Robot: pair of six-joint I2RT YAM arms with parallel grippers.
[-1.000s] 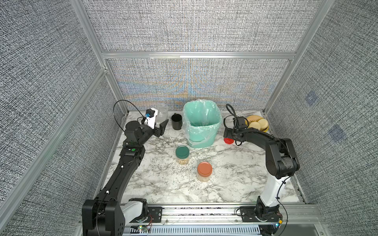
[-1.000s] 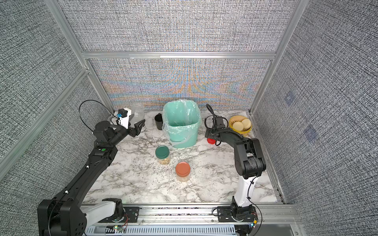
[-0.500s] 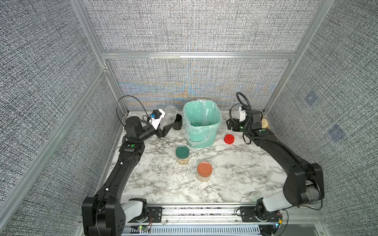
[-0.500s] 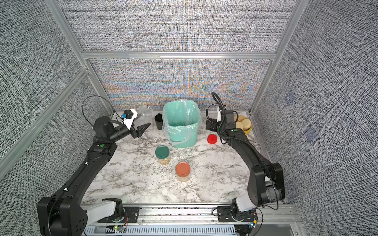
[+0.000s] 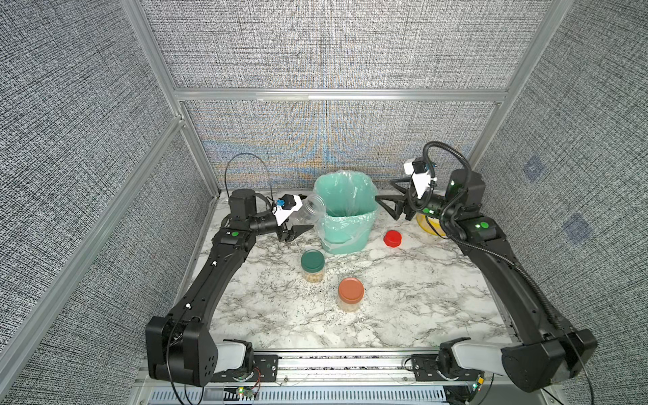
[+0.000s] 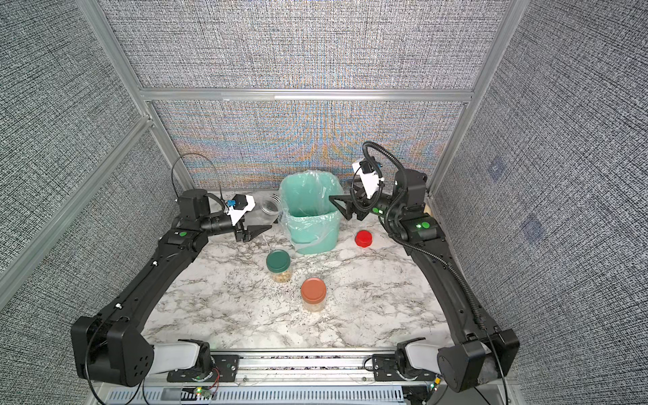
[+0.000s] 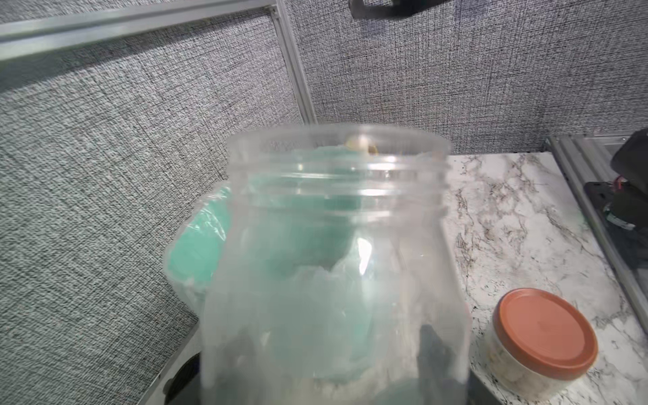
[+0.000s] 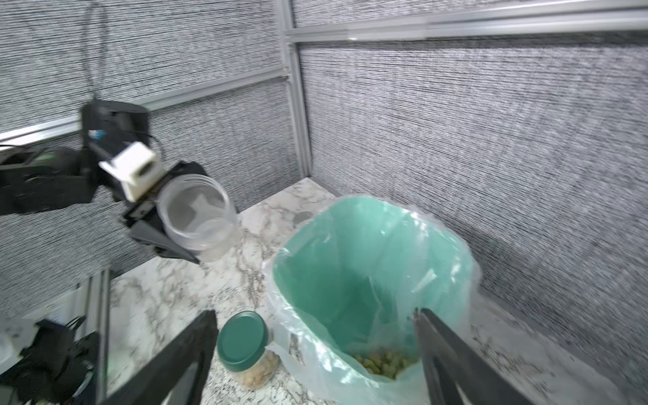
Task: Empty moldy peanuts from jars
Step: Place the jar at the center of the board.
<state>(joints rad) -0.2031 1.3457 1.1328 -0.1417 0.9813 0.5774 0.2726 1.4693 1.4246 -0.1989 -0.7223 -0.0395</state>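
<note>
Lidless jar (image 5: pixel 310 210), seen empty, is clamped by left gripper (image 5: pixel 303 219) just left of bin (image 5: pixel 350 233). Peanuts (image 8: pixel 380 361) are seen in bin bottom. Right gripper (image 5: pixel 384 191) is spread wide, nothing held.

Marble desk (image 5: pixel 403 291) w/ teal lined bin (image 5: pixel 345 238) back ctr; green-lid jar (image 5: pixel 312 261) & orange-lid jar (image 5: pixel 351 292) upright in front; red lid (image 5: pixel 392 238) loose, right of bin.
</note>
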